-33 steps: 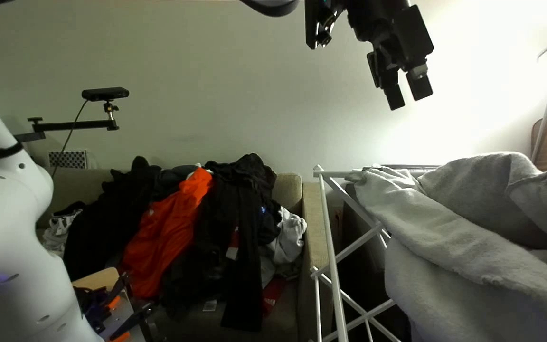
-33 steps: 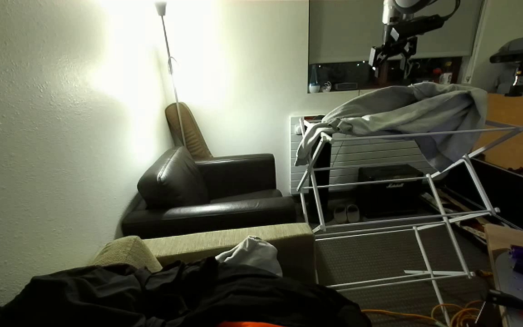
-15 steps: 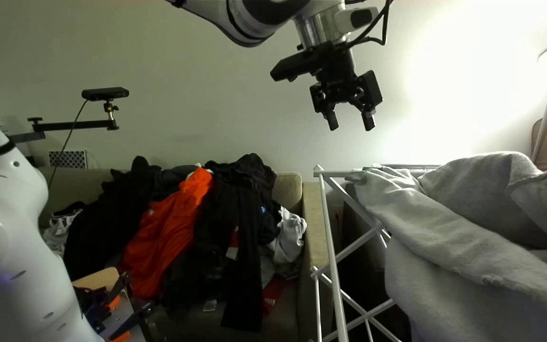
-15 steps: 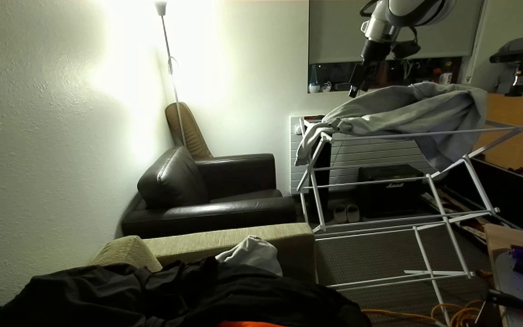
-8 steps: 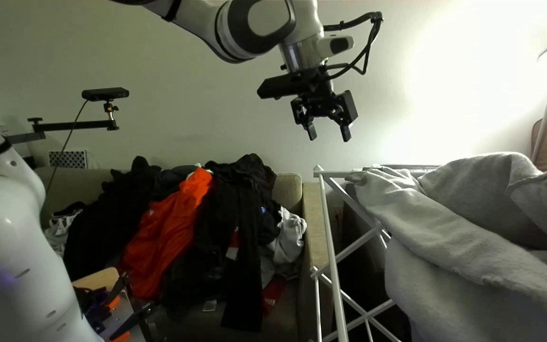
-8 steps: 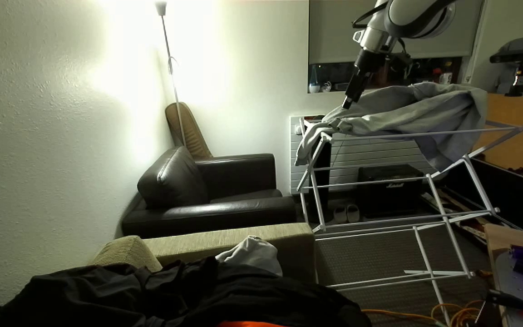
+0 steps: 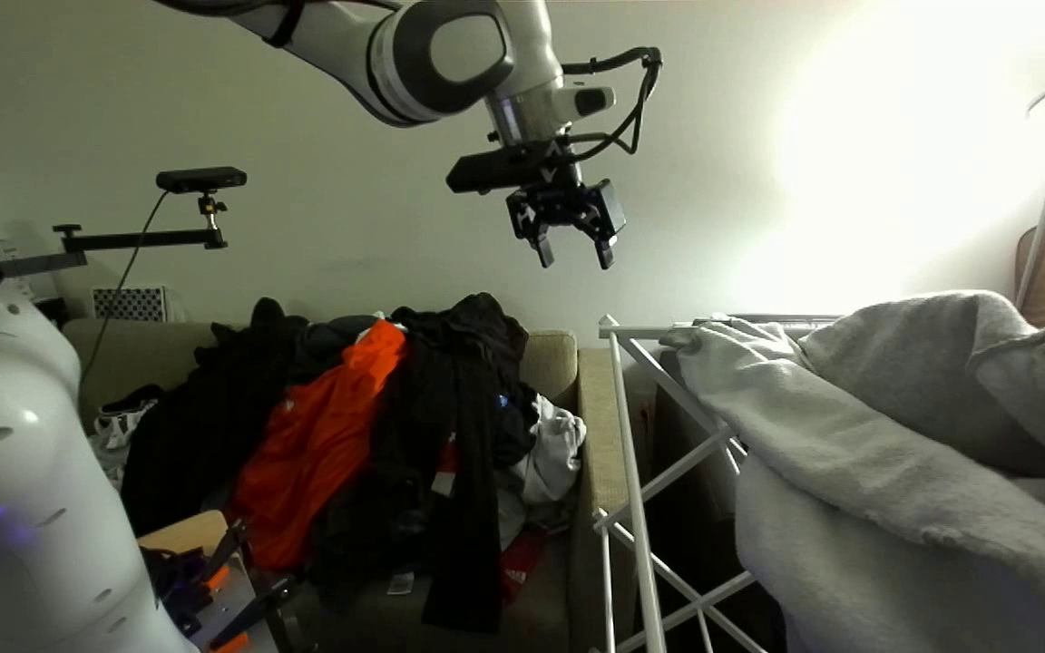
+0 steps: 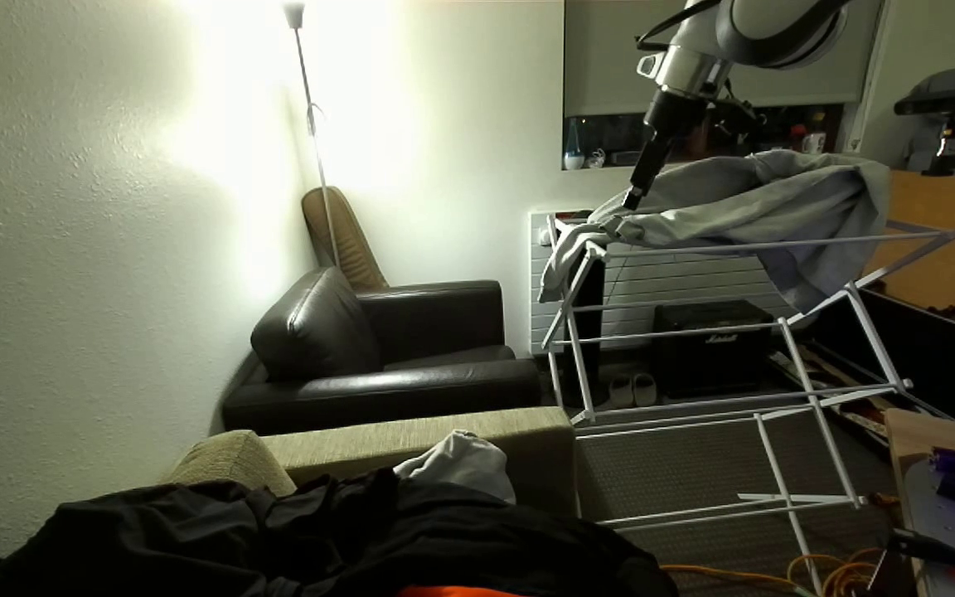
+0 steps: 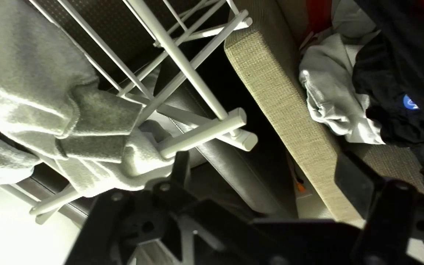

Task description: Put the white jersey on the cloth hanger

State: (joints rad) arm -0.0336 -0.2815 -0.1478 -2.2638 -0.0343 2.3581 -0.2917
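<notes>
Grey garment (image 7: pixel 876 472), nap blurred, maybe fleece, draped in soft folds over white, straight-rodded drying rack (image 7: pixel 635 490); angular black gripper (image 7: pixel 577 263) spread.

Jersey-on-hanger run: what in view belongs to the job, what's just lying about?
Belongs to the job:
cloth hanger
white jersey, on the sofa
gripper, open, nothing in it

Just lying about:
orange garment
black clothes
light grey garment on the hanger
slippers
</notes>
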